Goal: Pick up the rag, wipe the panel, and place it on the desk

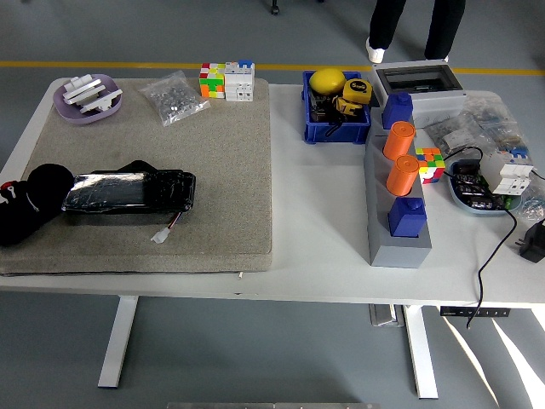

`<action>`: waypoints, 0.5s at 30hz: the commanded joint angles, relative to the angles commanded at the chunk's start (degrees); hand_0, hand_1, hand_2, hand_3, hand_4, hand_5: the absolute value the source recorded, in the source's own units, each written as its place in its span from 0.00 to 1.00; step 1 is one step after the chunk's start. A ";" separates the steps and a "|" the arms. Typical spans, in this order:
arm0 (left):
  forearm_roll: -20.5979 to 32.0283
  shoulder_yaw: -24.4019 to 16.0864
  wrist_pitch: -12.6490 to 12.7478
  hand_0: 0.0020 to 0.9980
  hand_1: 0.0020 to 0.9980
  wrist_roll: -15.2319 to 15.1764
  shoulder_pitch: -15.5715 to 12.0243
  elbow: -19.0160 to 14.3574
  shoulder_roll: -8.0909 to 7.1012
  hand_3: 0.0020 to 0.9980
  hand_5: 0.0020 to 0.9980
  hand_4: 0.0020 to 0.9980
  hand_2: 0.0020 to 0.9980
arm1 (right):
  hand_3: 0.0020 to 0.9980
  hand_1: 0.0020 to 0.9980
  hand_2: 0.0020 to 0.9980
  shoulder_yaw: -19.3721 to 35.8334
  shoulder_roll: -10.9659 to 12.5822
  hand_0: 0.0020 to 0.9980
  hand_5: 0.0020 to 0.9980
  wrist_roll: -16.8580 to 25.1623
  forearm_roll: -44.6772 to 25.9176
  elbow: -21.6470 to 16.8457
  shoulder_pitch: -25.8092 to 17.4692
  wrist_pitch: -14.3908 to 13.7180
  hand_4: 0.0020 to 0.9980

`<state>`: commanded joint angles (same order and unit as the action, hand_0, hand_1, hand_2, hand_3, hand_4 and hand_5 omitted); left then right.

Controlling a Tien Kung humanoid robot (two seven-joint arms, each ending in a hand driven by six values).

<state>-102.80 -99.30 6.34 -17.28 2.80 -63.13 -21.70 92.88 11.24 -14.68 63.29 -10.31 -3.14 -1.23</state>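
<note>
A long black panel point(128, 192) wrapped in shiny plastic lies on the grey mat point(213, 153) at the left. A white plug on a short wire point(160, 236) lies just in front of it. A dark rounded lump that looks like the rag point(51, 181) touches the panel's left end. My black left hand point(13, 220) lies at the picture's left edge against that lump. Black on black, I cannot separate hand from rag or see a grasp. A bit of black cloth point(136, 166) peeks out behind the panel. The right arm is out of view.
A purple dish point(85, 98), a bag of small parts point(173, 96) and puzzle cubes point(226, 79) sit at the mat's far edge. A blue bin point(336, 106), a grey rack with orange and blue cylinders point(400, 196) and cabled parts point(494, 183) fill the right. A person's legs point(417, 25) stand beyond the table.
</note>
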 joint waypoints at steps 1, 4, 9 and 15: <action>0.02 -0.29 -0.04 0.75 0.80 0.06 -0.10 0.10 0.05 0.77 0.48 1.00 0.79 | 0.63 0.66 0.69 0.35 -0.08 0.79 0.53 0.04 0.19 0.00 -0.05 -0.05 1.00; 0.05 -1.07 -0.10 0.75 0.80 0.12 -0.38 0.26 0.25 0.77 0.48 1.00 0.79 | 0.63 0.66 0.69 0.84 -0.26 0.79 0.53 0.22 0.49 0.00 -0.10 -0.04 1.00; -0.24 -1.37 -0.18 0.76 0.80 0.28 -0.34 0.57 0.20 0.77 0.48 1.00 0.79 | 0.63 0.66 0.69 0.28 -0.61 0.80 0.53 0.26 0.24 0.00 -0.41 0.13 1.00; -0.18 -1.45 -0.22 0.75 0.80 0.38 -0.58 0.75 -0.11 0.77 0.48 1.00 0.79 | 0.63 0.67 0.69 0.41 -1.04 0.80 0.53 0.28 0.25 0.00 -0.72 0.06 1.00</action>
<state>-102.98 -100.74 6.12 -16.90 2.21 -62.37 -21.82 93.29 10.20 -14.39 63.54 -10.31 -3.86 -1.17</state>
